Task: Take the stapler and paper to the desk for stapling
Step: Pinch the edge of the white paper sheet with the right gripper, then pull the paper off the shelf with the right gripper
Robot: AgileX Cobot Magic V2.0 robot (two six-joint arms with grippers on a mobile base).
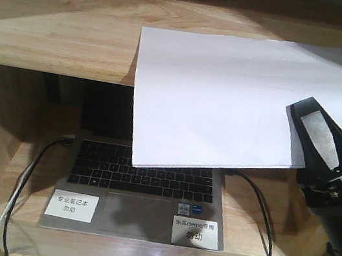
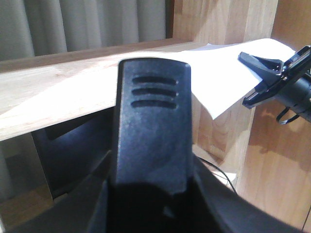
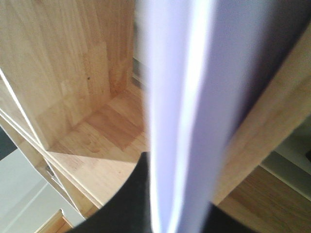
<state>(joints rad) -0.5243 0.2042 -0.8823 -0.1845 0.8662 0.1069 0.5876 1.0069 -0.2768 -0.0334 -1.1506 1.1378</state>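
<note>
Paper (image 1: pixel 218 103) overhangs the desk (image 1: pixel 56 30) edge, its right corner pinched in the right hand (image 1: pixel 311 135); left hand's state unclear.

Wooden shelf board (image 1: pixel 57 23) bare on its left half, open to reach from the front. White paper (image 1: pixel 221 103) covering the right half, overhanging the front edge and screening part of the laptop (image 1: pixel 140 195) in the bay below. Right gripper (image 1: pixel 324 157) clamped over the paper's right corner, blocking that side. 2 black cables (image 1: pixel 256 208) trailing beside the laptop, 1 on each side. Upright wooden panels (image 2: pixel 218 19) closing in the far right. Left gripper finger (image 2: pixel 153 126) low in front of the shelf edge, clear of the paper.
</note>
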